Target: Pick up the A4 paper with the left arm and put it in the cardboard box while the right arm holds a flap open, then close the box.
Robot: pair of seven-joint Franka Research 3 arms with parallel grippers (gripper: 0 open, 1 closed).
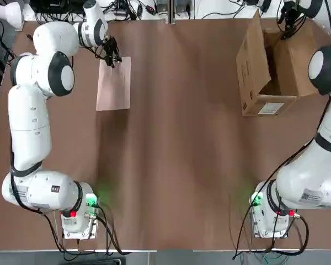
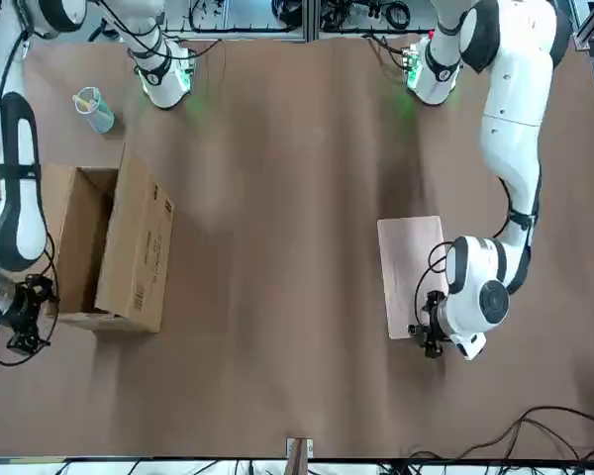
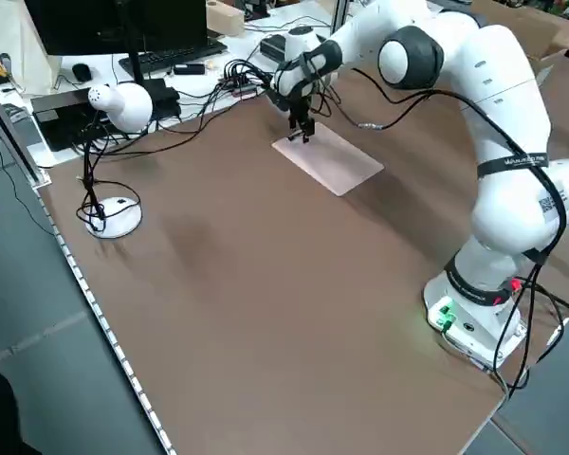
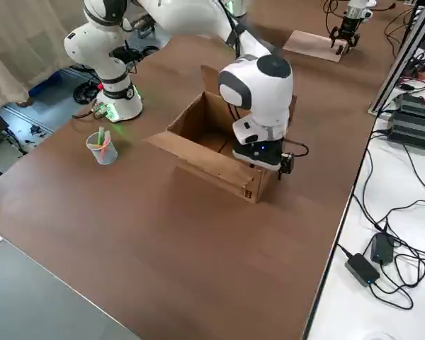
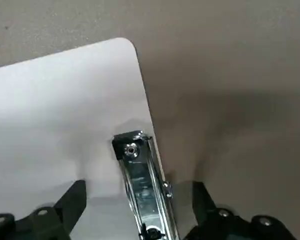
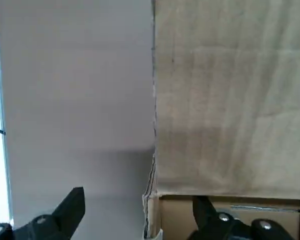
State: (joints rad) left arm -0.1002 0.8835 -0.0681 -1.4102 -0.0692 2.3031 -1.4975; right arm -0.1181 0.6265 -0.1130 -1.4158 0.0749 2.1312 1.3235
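The pale pinkish A4 paper (image 1: 113, 85) lies flat on the table at the far left. My left gripper (image 1: 111, 58) hangs over its far short end. In the left wrist view this gripper (image 5: 137, 200) is open, one finger on each side of the metal clip (image 5: 140, 185). The cardboard box (image 1: 254, 66) stands open at the far right, one long flap upright (image 2: 134, 247), a white label (image 1: 270, 108) on its near end. My right gripper (image 2: 20, 322) is at the box's far end, open, with a cardboard edge (image 6: 151, 200) between its fingers.
A clear plastic cup (image 2: 94, 109) with sticks in it stands on the table near the right arm's base. A white desk lamp (image 3: 119, 104) sits on the table near its far left corner. Cables and a keyboard line the bench beyond the far edge.
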